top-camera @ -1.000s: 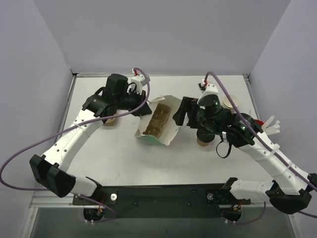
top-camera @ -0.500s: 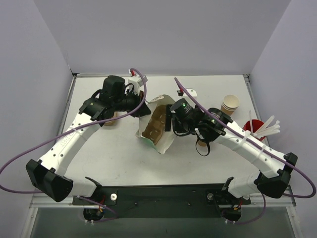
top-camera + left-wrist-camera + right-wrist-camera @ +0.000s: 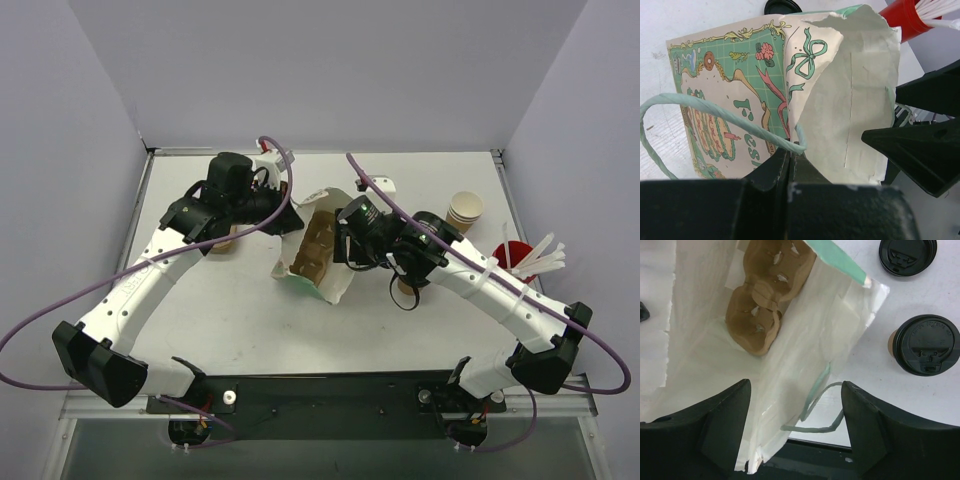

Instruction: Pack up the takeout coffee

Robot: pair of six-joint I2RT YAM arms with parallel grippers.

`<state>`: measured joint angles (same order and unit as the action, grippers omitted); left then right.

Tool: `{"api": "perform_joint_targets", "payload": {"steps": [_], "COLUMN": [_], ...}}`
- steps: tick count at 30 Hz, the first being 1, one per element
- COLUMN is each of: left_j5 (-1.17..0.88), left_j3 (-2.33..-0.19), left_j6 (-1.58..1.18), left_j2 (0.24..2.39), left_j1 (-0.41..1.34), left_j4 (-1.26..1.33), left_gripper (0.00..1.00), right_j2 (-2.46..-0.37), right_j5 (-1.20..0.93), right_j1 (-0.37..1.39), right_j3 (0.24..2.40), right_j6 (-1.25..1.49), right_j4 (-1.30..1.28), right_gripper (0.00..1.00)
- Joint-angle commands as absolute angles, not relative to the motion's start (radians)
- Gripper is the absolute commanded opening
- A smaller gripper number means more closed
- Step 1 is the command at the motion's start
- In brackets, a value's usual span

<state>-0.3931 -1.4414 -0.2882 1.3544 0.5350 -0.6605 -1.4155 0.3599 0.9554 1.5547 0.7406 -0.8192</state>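
The takeout coffee [image 3: 925, 345], a brown paper cup with a black lid, stands on the table to the right of the bag; in the top view [image 3: 404, 288] my right arm mostly covers it. The white and green paper bag [image 3: 335, 280] lies open, with the tan pulp carrier [image 3: 767, 295] inside. My left gripper [image 3: 790, 152] is shut on the bag's rim at its pale green handle [image 3: 715, 112], at the bag's far left [image 3: 285, 215]. My right gripper [image 3: 796, 390] is open and straddles the bag's near wall and other handle [image 3: 815, 410], holding nothing; it shows in the top view [image 3: 345, 243].
A loose black lid [image 3: 907, 255] lies beyond the coffee. A stack of paper cups [image 3: 465, 210] and a red cup with white straws [image 3: 515, 255] stand at the right. A brown cup [image 3: 223, 243] sits partly under my left arm.
My right arm has swung left from above the coffee cup to the bag's mouth. The bag has shifted and tilted a little. My left gripper keeps its hold.
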Motion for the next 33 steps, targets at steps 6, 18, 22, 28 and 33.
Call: {"api": "perform_joint_targets", "payload": {"steps": [6,18,22,28,33], "left_j5": [-0.328,-0.295,-0.29,-0.282,-0.291], "left_j3": [-1.445,-1.448,-1.454,-1.451,-1.445], "left_j6": [-0.397,-0.445,-0.451,-0.462,-0.483], "left_j2": [1.336,1.351,1.356,1.358,1.356], "left_j1": [0.537,0.537,0.537,0.537,0.537], "left_j4": [-0.566,-0.565,-0.568,-0.565,-0.558], "left_gripper": [0.0,0.0,0.0,0.0,0.0], "right_j2": [-1.413,-1.489,-1.509,-1.526,-1.557], "right_j5": [0.408,0.367,0.368,0.382,0.414], "right_j1": [0.957,0.959,0.959,0.959,0.942], "right_j3": [1.684,1.709,1.72,1.704,1.715], "right_j6": [0.747,0.764,0.762,0.77,0.756], "right_j4": [-0.969,-0.991,-1.017,-1.022,-1.017], "right_gripper": [0.68,0.47,0.46,0.43,0.41]}}
